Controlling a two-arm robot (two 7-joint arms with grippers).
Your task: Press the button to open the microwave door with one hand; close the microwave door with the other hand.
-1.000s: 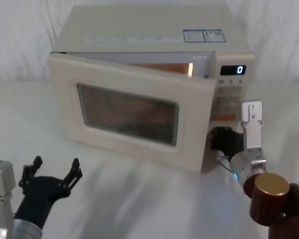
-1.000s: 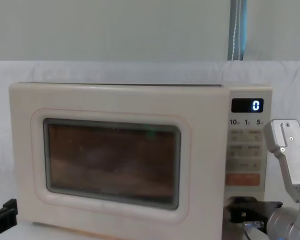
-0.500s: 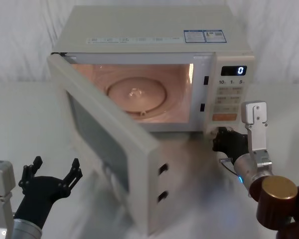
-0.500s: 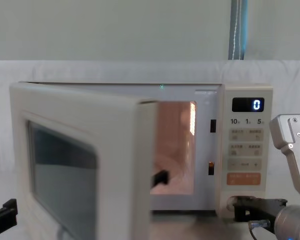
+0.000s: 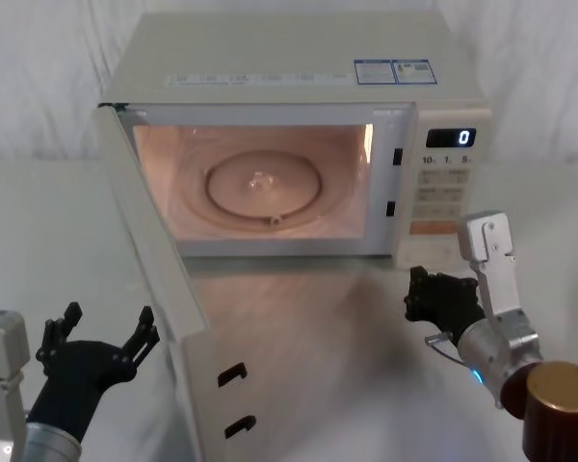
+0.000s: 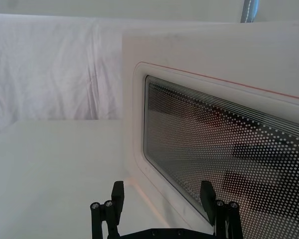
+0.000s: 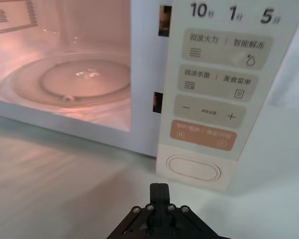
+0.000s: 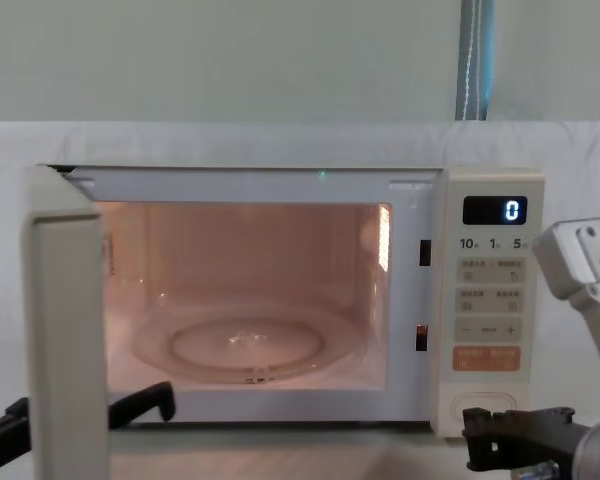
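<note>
Head view, microwave door (image 5: 159, 289) open, left end effector (image 5: 101, 332) beside it

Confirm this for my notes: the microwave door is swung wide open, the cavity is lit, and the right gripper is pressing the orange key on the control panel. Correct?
One thing is wrong. The right gripper presses nothing: in the right wrist view its shut fingers sit clear of the panel, in front of the button, below the orange key. The microwave door is wide open and the cavity is lit.

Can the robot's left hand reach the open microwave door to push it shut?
Probably yes. The left tool hangs open just beside the outer face of the microwave door, which stands swung wide, and nothing sits between them.
</note>
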